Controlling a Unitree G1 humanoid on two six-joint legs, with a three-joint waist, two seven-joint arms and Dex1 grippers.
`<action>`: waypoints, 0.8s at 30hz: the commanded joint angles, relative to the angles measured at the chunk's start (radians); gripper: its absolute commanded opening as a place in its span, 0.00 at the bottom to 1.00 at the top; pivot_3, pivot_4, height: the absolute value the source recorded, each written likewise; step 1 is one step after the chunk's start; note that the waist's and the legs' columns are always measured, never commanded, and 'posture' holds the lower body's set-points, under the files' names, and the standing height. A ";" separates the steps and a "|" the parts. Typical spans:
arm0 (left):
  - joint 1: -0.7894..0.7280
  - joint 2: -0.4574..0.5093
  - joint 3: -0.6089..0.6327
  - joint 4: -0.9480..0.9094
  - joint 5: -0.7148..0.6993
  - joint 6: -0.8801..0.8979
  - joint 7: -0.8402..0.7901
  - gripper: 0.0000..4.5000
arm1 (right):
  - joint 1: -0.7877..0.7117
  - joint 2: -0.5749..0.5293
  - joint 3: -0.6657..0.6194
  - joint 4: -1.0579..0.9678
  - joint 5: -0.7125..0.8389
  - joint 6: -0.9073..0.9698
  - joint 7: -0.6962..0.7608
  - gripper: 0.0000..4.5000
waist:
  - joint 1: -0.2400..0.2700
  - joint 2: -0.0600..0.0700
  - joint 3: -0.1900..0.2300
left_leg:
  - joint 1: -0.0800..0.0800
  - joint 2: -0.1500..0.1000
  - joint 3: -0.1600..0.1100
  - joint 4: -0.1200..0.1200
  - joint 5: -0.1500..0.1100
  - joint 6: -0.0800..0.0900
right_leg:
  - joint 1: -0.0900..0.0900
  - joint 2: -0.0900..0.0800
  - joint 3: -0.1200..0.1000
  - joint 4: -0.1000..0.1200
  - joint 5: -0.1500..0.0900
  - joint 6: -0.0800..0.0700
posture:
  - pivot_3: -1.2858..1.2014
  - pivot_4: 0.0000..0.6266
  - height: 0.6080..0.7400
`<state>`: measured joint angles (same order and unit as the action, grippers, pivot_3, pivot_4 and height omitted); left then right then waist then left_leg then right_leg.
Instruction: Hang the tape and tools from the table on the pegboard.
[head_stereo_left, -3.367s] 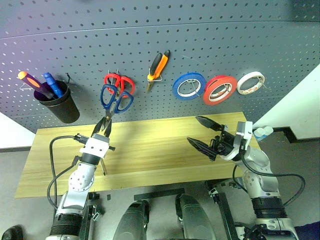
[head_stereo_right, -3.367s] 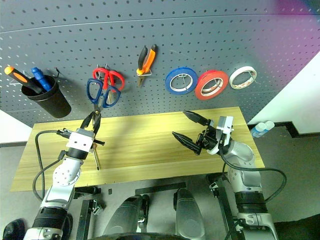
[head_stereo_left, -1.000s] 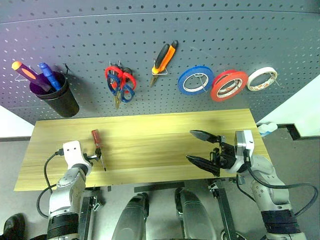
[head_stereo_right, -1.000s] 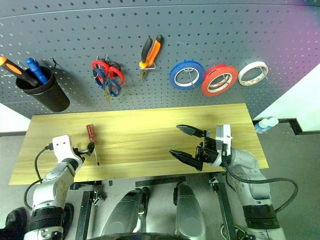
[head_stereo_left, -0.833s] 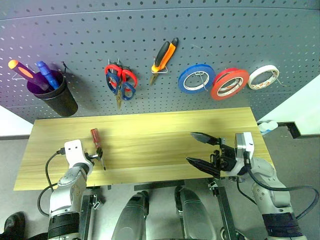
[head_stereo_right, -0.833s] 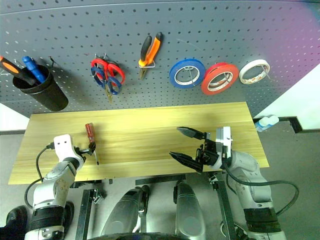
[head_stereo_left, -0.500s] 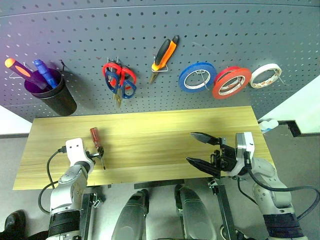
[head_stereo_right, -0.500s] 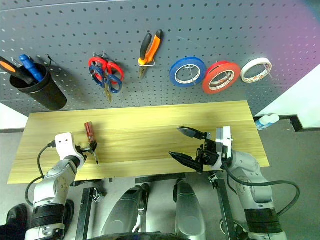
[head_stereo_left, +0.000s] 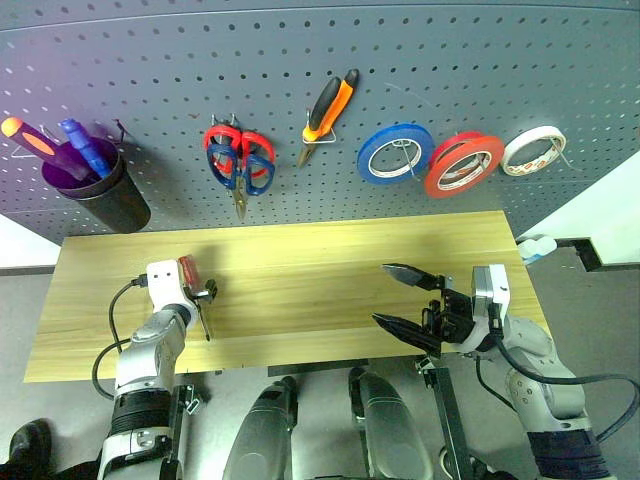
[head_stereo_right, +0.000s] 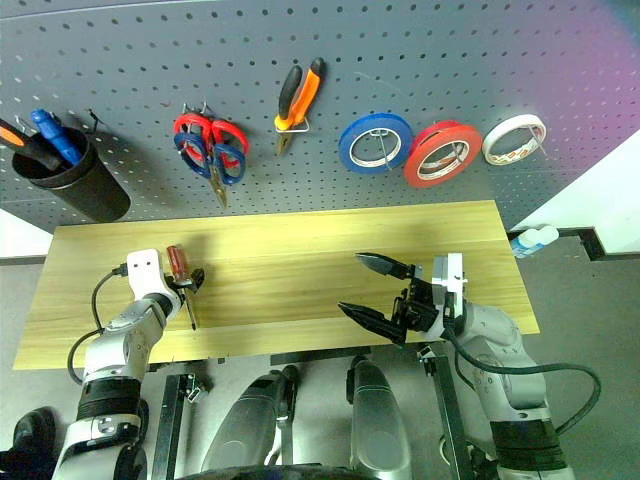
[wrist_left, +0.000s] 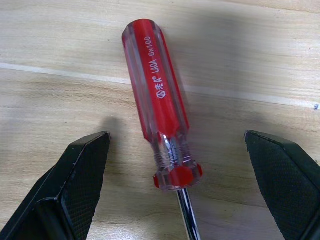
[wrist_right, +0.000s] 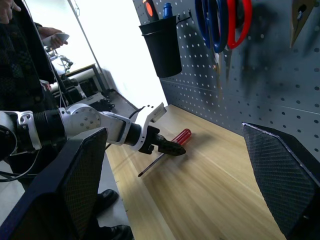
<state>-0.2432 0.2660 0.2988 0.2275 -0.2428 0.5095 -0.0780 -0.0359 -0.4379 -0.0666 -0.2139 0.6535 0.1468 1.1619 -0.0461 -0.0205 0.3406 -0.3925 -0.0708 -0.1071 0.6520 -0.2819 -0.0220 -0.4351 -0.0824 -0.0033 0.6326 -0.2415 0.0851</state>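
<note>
Two scissors (head_stereo_left: 239, 168) beside black cup (head_stereo_left: 105, 195)

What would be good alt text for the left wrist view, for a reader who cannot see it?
A screwdriver with a clear red handle lies on a light wooden table, its steel shaft pointing toward the camera. The left gripper is open, with one black finger on each side of the handle, not touching it.

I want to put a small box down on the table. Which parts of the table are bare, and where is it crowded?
The table is bare between the screwdriver and the right gripper, and along its back edge under the pegboard. It is crowded near the table's left end, where the open left gripper straddles the screwdriver, and at the right front, under the right gripper's open fingers.
</note>
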 joint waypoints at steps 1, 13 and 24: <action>0.028 -0.001 0.007 0.017 0.007 0.016 0.013 0.96 | 0.013 -0.011 -0.022 -0.040 0.020 -0.009 -0.002 1.00 | 0.000 0.000 0.000 | 0.000 0.000 0.000 0.000 0.000 0.000 | 0.000 0.000 0.000 0.000 0.000 0.000 | 0.46 0.59 1.00; 0.026 -0.052 0.075 -0.032 -0.051 0.164 0.080 0.18 | -0.023 0.003 -0.015 -0.010 0.013 -0.019 -0.009 1.00 | 0.001 0.000 0.000 | 0.001 0.000 0.000 -0.001 0.000 -0.001 | 0.000 0.000 0.000 0.000 0.000 0.000 | 0.47 0.58 1.00; 0.062 -0.072 0.074 -0.129 -0.093 0.151 0.019 0.18 | -0.039 -0.001 -0.009 0.009 0.019 -0.023 0.022 1.00 | 0.002 0.000 0.000 | 0.001 0.000 0.000 -0.002 0.001 -0.001 | 0.000 0.000 0.000 0.000 0.000 0.000 | 0.47 0.56 1.00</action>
<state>-0.2117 0.2033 0.3912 0.1123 -0.3205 0.6618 -0.0331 -0.0800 -0.4388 -0.0717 -0.1935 0.6520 0.1399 1.1665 -0.0444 -0.0202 0.3405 -0.3916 -0.0708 -0.1070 0.6503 -0.2813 -0.0230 -0.4347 -0.0823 -0.0033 0.6319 -0.2414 0.0852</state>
